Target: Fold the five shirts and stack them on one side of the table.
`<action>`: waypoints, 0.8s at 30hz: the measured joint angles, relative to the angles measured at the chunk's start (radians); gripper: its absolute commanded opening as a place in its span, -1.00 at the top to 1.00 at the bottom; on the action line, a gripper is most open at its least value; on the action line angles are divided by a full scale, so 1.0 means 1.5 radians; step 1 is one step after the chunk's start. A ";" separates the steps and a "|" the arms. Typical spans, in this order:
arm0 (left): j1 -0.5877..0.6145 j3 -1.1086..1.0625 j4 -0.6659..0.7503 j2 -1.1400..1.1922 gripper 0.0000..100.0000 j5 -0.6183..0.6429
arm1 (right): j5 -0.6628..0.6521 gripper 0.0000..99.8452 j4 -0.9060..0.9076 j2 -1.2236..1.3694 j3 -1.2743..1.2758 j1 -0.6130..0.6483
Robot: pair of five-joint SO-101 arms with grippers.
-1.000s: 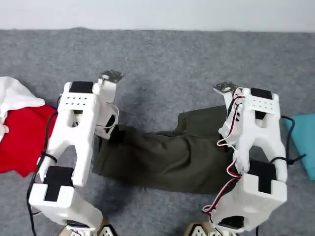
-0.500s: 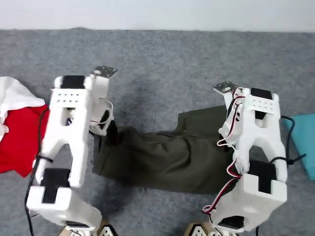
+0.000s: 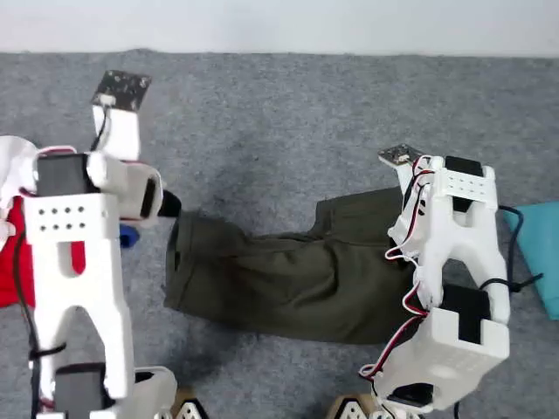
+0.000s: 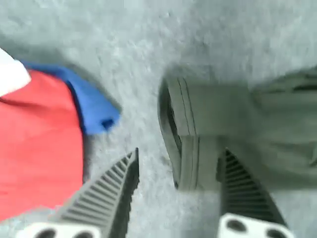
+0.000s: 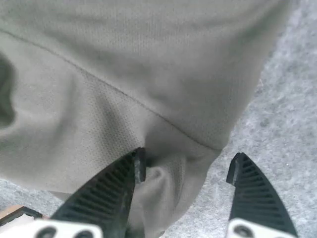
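From above, the olive shirt lies rumpled mid-counter, its long axis running left to right. The left tool hangs just off the shirt's far-left corner, and the right arm stands over the shirt's right end. A red shirt and a white cloth sit at the left edge, a teal shirt at the right. In the left wrist view, the left tool is spread wide and grips nothing. The olive shirt's folded left edge lies between and just beyond its fingers. The red shirt and a blue cloth lie on the other side, apart from the olive one. In the right wrist view, the right tool is also spread, straddling a bunched corner of the olive shirt without pinching it. Each arm is thus nearest its own end of the shirt, so a fold would likely carry the ends across the short axis.
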State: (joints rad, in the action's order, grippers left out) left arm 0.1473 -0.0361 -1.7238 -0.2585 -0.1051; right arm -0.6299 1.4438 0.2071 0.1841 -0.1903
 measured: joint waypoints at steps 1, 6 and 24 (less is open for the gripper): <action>-0.001 -0.028 0.000 -0.010 0.51 0.000 | 0.000 0.44 0.000 0.000 0.000 0.000; -0.014 -0.211 0.000 -0.046 0.51 -0.095 | 0.000 0.44 0.000 0.000 0.000 0.000; -0.079 -0.320 0.202 0.244 0.88 -0.123 | 0.000 0.44 -0.013 0.000 0.037 0.000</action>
State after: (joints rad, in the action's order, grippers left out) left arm 0.0292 -0.5163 -1.4216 0.1082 -0.2892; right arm -0.6299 1.4239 0.2071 0.2394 -0.1903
